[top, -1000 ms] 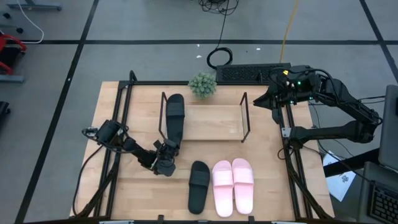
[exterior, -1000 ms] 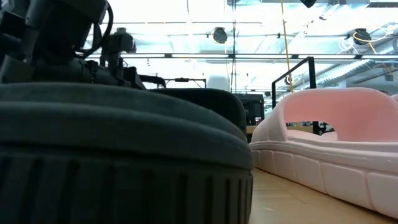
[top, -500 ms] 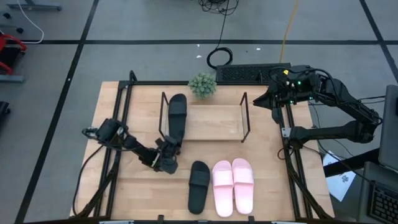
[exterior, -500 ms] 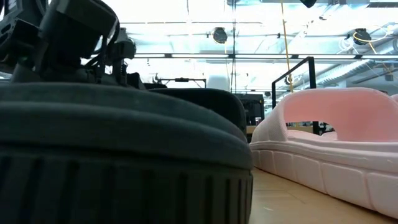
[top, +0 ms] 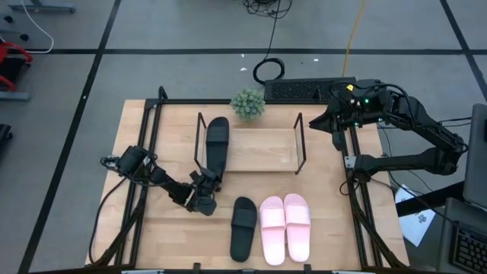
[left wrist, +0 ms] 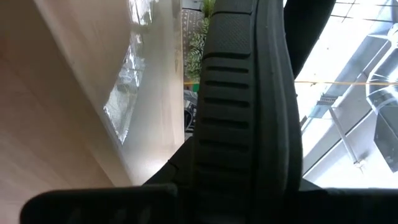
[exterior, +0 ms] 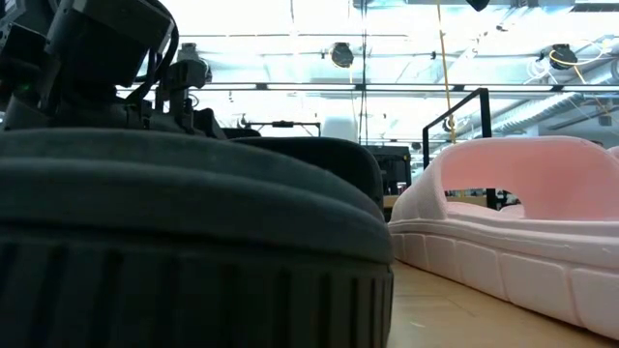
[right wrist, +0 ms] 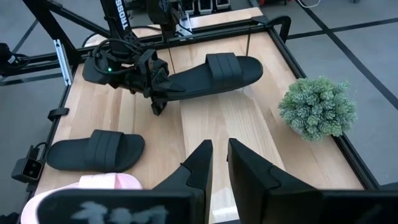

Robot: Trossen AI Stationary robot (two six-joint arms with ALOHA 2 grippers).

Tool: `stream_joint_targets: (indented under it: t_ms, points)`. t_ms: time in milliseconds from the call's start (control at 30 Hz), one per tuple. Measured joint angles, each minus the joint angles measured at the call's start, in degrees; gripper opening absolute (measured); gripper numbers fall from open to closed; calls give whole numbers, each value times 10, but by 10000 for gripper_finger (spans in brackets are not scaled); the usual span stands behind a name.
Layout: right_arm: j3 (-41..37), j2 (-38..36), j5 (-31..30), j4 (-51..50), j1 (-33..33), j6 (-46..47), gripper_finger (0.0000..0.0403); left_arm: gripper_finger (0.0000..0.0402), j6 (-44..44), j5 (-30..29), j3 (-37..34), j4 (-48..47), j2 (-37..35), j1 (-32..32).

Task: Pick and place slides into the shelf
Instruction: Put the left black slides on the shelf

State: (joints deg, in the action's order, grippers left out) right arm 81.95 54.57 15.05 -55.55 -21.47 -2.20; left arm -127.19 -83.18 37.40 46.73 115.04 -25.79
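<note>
Black slide (top: pixel 215 146): heel pinched in my left tool (top: pixel 207 183), toe lying lengthwise into shelf (top: pixel 262 149) beyond.

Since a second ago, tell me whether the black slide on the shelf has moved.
Yes. The black slide has swung slightly: its toe end shifted right, away from the shelf's left wire frame.

Two dark jointed arms, looped black cables, green indicator lights on right wrist
</note>
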Motion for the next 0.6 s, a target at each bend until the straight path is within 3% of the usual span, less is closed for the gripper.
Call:
stream_joint_targets:
  t_ms: [600]
  points:
    - [0, 0, 0, 1, 0, 0, 43, 72, 23, -8, -1, 74, 3, -3]
